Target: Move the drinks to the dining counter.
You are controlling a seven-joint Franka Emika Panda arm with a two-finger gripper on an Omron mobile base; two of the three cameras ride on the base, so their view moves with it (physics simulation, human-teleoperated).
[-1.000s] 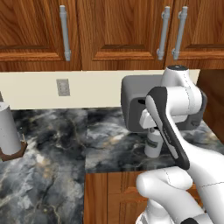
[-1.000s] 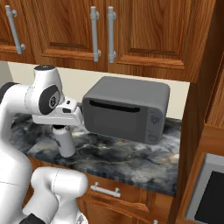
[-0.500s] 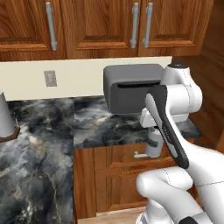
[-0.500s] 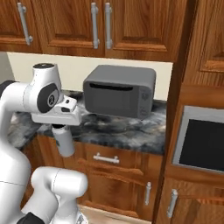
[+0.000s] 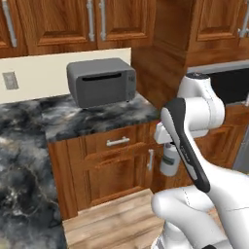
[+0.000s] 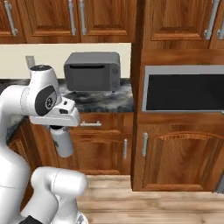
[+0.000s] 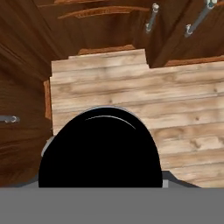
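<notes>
Bottle (image 6: 62,141) hung from the gripper (image 6: 60,129), which was clamped on its black cap (image 7: 99,148), well clear of the grey microwave (image 5: 101,81) and lower than it, out in front of the wooden cabinets (image 5: 108,158), above the plank floor (image 7: 131,96).

The light was even and soft in both base views, with no clear single source and hardly any cast shadows. The wooden cabinets (image 6: 179,157) showed a mild sheen, and the marbled tabletop (image 5: 29,146) carried pale streaks but no hard glare. The white arm (image 6: 26,100) looked bright yet kept its shading. Edges were slightly soft and pixelated, as in a low-resolution render. In the hand view a black cap (image 7: 99,148) sat close to the lens as a flat dark mass with one thin highlight, while the plank floor (image 7: 183,100) beyond was crisp.
</notes>
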